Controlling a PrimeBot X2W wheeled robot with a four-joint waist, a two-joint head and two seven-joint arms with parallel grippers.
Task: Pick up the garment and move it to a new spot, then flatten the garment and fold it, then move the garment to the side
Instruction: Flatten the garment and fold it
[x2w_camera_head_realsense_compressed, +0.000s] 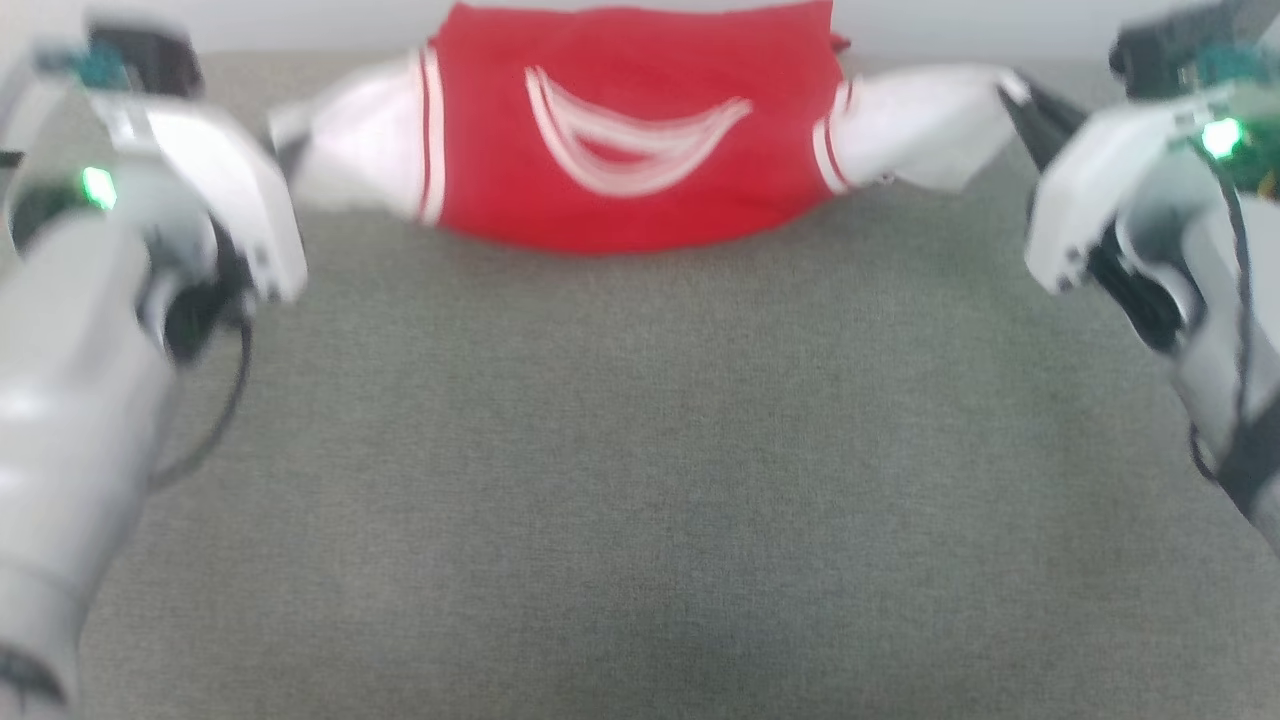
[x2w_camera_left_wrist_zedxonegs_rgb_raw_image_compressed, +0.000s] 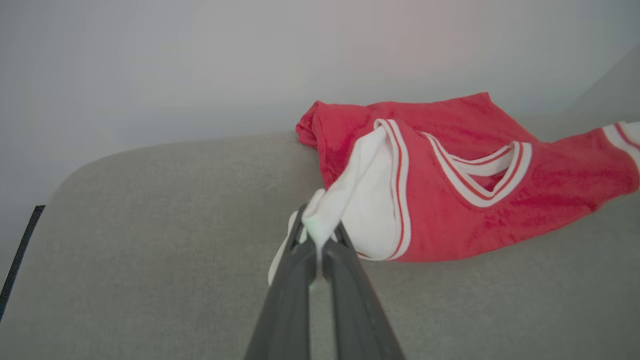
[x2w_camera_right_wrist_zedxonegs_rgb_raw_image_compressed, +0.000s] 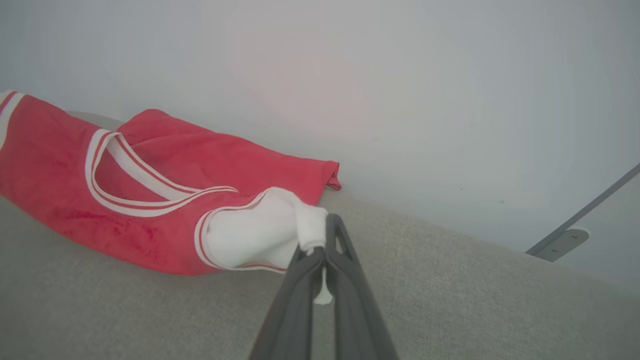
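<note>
Jersey (x2w_camera_head_realsense_compressed: 640, 190): red, short white sleeves, white-and-red striped V-neck trim (x2w_camera_head_realsense_compressed: 630, 140). Lay at 12 o'clock in head view, at far edge of grey fabric-covered surface (x2w_camera_head_realsense_compressed: 640, 450), up against pale wall (x2w_camera_left_wrist_zedxonegs_rgb_raw_image_compressed: 150, 60). Was pulled sideways between both arms, with red body sagging onto the surface in the middle and hem end bunched toward the wall.

Left gripper (x2w_camera_left_wrist_zedxonegs_rgb_raw_image_compressed: 317, 237): sat at 10 o'clock in head view. Was clamped fully shut on tip of left white sleeve (x2w_camera_left_wrist_zedxonegs_rgb_raw_image_compressed: 370, 200), with cloth bunched between the fingertips and poking past them. Drew that sleeve out toward 9 o'clock.

Right gripper (x2w_camera_right_wrist_zedxonegs_rgb_raw_image_compressed: 320, 245): sat at 2 o'clock in head view. Was likewise pinched tight on end of right white sleeve (x2w_camera_right_wrist_zedxonegs_rgb_raw_image_compressed: 250, 235), with a scrap of white hanging below the fingers. Drew that sleeve out toward 3 o'clock.

Extras: head view was motion-blurred, so fingertips were hard to read there. Grey metal bracket (x2w_camera_right_wrist_zedxonegs_rgb_raw_image_compressed: 560, 242) was fixed to wall at 4 o'clock of right wrist view. Dark strip (x2w_camera_left_wrist_zedxonegs_rgb_raw_image_compressed: 20, 250) ran at 9 o'clock of left wrist view, just beside surface edge.
</note>
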